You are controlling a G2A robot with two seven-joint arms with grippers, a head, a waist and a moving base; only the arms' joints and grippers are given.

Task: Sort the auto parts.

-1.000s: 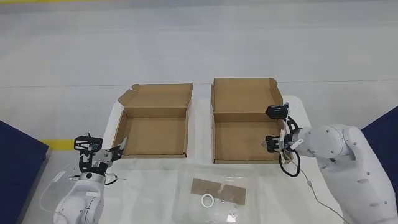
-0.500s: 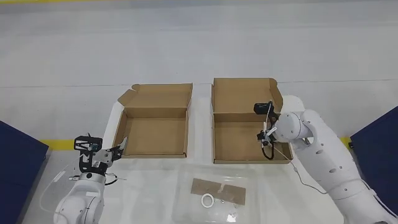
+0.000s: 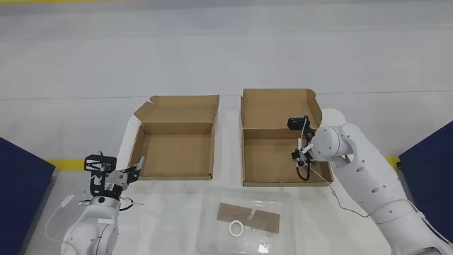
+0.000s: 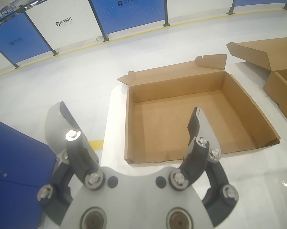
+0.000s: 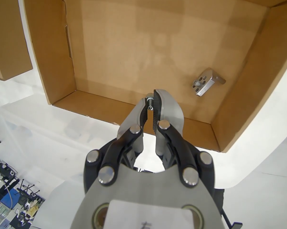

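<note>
Right gripper (image 5: 151, 97), which we see clenched on a small bolt (image 5: 150, 104), over the right box (image 5: 50, 48), metal bracket (image 5: 206, 82) lying on that box's floor, left gripper (image 4: 129, 108) spread wide, near the left box (image 4: 174, 82).

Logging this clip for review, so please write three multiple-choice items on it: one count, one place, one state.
1. How many open cardboard boxes stand on the table? A) one B) two C) three
2. Where does the metal bracket lie? A) in the right box B) on the bare table C) on the floor
3. The right pincer is: A) open, empty B) shut on a small bolt C) shut on a spring
Answers: 1 B, the top view shows two side by side; 2 A, it rests on that box's floor; 3 B, its tips pinch the bolt above the box.
</note>
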